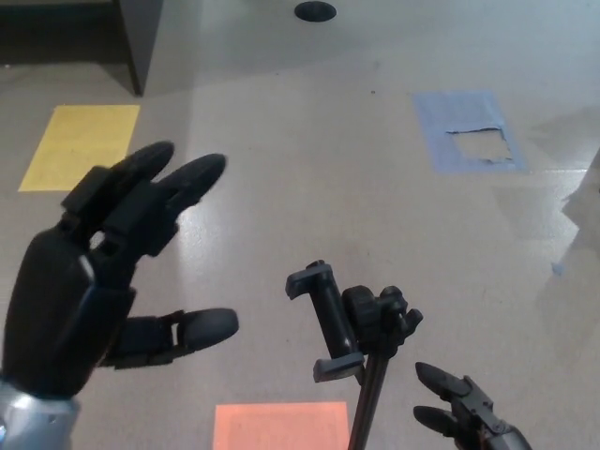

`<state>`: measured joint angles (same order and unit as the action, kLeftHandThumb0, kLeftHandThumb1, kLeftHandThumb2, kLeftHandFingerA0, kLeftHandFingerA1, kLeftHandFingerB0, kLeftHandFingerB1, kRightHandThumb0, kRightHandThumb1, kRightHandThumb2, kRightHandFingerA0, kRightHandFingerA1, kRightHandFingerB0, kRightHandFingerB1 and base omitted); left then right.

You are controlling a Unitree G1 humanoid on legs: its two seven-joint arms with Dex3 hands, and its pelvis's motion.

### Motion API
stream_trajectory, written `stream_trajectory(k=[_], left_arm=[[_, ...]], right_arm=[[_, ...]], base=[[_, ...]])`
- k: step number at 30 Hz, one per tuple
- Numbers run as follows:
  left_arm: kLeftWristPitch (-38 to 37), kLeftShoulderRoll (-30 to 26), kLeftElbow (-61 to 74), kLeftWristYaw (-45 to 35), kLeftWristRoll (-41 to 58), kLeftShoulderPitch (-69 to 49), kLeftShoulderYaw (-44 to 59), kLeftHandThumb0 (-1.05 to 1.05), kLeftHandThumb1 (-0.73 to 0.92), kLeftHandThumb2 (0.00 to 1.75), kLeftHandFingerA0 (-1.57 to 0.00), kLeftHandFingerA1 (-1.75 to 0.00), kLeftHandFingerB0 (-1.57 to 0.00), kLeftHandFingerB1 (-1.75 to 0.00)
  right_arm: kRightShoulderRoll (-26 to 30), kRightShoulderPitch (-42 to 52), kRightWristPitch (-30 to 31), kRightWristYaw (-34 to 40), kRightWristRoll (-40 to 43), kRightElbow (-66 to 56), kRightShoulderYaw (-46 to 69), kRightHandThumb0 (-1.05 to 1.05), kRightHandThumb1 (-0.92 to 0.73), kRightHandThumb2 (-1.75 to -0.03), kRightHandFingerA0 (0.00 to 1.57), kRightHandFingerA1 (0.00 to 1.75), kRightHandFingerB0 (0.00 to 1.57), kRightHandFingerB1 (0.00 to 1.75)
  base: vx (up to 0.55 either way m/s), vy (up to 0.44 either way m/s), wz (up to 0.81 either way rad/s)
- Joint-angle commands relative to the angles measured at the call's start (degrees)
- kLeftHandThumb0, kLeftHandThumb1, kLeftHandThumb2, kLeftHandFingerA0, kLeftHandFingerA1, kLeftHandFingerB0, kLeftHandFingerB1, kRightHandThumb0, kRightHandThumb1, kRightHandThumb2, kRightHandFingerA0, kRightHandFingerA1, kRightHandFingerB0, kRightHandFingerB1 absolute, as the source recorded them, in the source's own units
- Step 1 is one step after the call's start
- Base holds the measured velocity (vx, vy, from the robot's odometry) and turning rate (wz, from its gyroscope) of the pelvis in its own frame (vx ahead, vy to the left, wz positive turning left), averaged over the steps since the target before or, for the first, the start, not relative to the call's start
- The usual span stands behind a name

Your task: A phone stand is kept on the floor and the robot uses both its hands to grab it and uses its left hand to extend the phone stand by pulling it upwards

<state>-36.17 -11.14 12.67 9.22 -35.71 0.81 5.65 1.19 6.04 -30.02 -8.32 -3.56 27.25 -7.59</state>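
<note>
The black phone stand (361,333) rises from the bottom middle of the head view, its clamp tilted at the top and its thin pole running down out of the picture. My left hand (103,272) is raised at the left, open, with fingers spread and thumb pointing toward the stand, well apart from it. My right hand (461,412) shows at the bottom right, open, its fingertips pointing at the pole and a short gap away. Neither hand touches the stand.
Grey polished floor all around. An orange floor marker (279,427) lies just left of the pole's base, a yellow one (80,145) at the far left, a torn blue one (469,131) at the upper right. A dark cabinet corner (141,42) and a black disc (315,12) are at the back.
</note>
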Motion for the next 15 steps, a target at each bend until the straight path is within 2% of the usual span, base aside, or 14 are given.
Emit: stream_trajectory(k=[1,2,3,6,7,8,9,10,11,15], left_arm=[[-7.7,-11.2,3.9,13.8,-33.2,8.3,-9.6,-0.77,0.55,0.58,-0.29,-0.38,-0.33,-0.31],[-7.3,-11.2,3.3,14.5,-33.1,8.4,-9.7,-0.76,0.54,0.58,-0.29,-0.39,-0.34,-0.31],[-6.9,-11.3,2.8,15.3,-33.2,8.4,-10.0,-0.75,0.53,0.57,-0.28,-0.39,-0.35,-0.31],[-6.2,-11.6,1.0,16.4,-32.5,8.0,-10.7,-0.71,0.53,0.58,-0.25,-0.38,-0.34,-0.32],[-5.8,-12.0,1.0,16.4,-32.8,7.9,-10.7,-0.71,0.55,0.58,-0.25,-0.37,-0.33,-0.31],[-5.5,-12.4,1.0,16.7,-33.1,7.6,-10.9,-0.70,0.57,0.58,-0.25,-0.37,-0.33,-0.31],[-4.8,-13.0,0.4,18.0,-34.4,7.1,-11.9,-0.69,0.60,0.60,-0.27,-0.36,-0.28,-0.30],[-4.2,-13.6,-0.4,19.4,-35.7,7.1,-13.0,-0.69,0.60,0.60,-0.27,-0.36,-0.28,-0.30],[-3.7,-14.1,-0.7,20.0,-36.4,7.4,-13.4,-0.69,0.61,0.60,-0.26,-0.36,-0.28,-0.30],[-2.6,-15.7,-1.8,20.3,-38.5,8.6,-15.8,-0.63,0.65,0.60,-0.27,-0.35,-0.26,-0.29]], right_arm=[[-0.6,-2.2,-0.7,2.7,-2.8,4.2,-0.5,-0.85,-0.63,-0.58,0.00,0.70,0.00,0.40],[-0.5,-2.6,-0.5,3.2,-3.5,4.1,-0.7,-0.88,-0.64,-0.57,0.00,0.70,0.00,0.39],[-0.4,-2.7,-0.4,3.3,-3.8,4.0,-0.7,-0.86,-0.52,-0.90,0.00,0.60,0.00,0.58],[-0.2,-3.1,0.1,2.7,-3.2,3.7,-0.5,-0.87,-0.52,-0.89,0.00,0.59,0.00,0.57],[-0.3,-3.6,0.2,2.8,-3.3,3.8,-0.5,-0.93,-0.56,-0.70,0.00,0.64,0.00,0.46],[-0.4,-3.8,0.2,2.9,-3.3,3.9,-0.5,-0.87,-0.63,-0.57,0.00,0.68,0.00,0.38],[-0.4,-3.9,-0.2,2.1,-2.6,4.4,-0.4,-0.83,-0.62,-0.56,0.00,0.64,0.00,0.38],[-0.5,-4.0,-0.6,1.1,-1.6,5.0,-0.3,-0.83,-0.62,-0.56,0.00,0.64,0.00,0.38],[-0.5,-4.8,-0.7,1.3,-1.8,5.5,-0.3,-0.85,-0.51,-0.88,0.00,0.57,0.00,0.56],[-0.2,-5.8,-1.0,1.8,-2.6,6.3,-0.4,-0.88,-0.53,-0.88,0.00,0.55,0.00,0.55]], base=[[0.00,0.000,0.00],[0.00,0.000,0.00],[0.00,0.000,0.00],[0.00,0.000,0.00],[0.00,0.000,0.00],[0.00,0.000,0.00],[0.00,0.000,0.00],[0.00,0.000,0.00],[0.00,0.000,0.00],[0.00,0.000,0.00]])
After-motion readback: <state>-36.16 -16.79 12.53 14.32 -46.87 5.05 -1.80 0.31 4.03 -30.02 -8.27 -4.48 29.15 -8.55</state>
